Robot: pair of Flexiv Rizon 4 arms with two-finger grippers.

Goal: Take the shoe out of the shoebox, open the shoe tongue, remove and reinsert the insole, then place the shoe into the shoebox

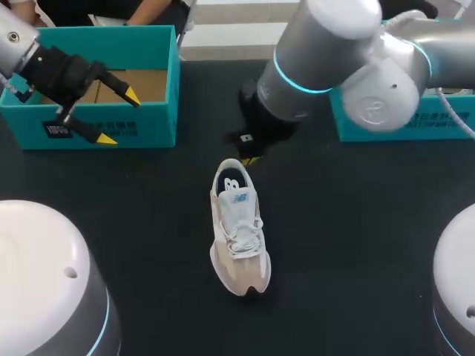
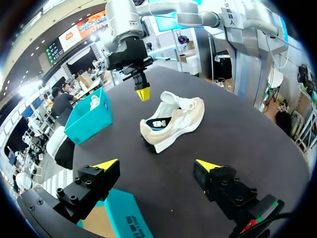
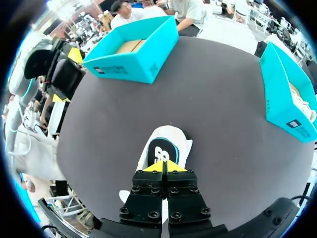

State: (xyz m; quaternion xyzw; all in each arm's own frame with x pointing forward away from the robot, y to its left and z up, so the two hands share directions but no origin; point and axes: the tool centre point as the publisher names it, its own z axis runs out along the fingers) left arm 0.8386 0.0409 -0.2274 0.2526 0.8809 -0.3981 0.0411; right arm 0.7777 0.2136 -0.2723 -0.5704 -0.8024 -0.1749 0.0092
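On table (image 1: 356, 245), shoe (image 1: 239, 226) lengthwise, toe seemingly toward robot

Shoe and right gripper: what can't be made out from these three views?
- Right wrist view: the right gripper, shut, covers the toe and laces of the shoe.
- Head view: the right arm hides most of that gripper, and whether it touches the shoe.
- Right-hand shoebox: the white thing inside is cut off at the right wrist view's edge, too small in the left wrist view.

Head camera looks down; both wrist cameras face the shoe (image 1: 239, 226).
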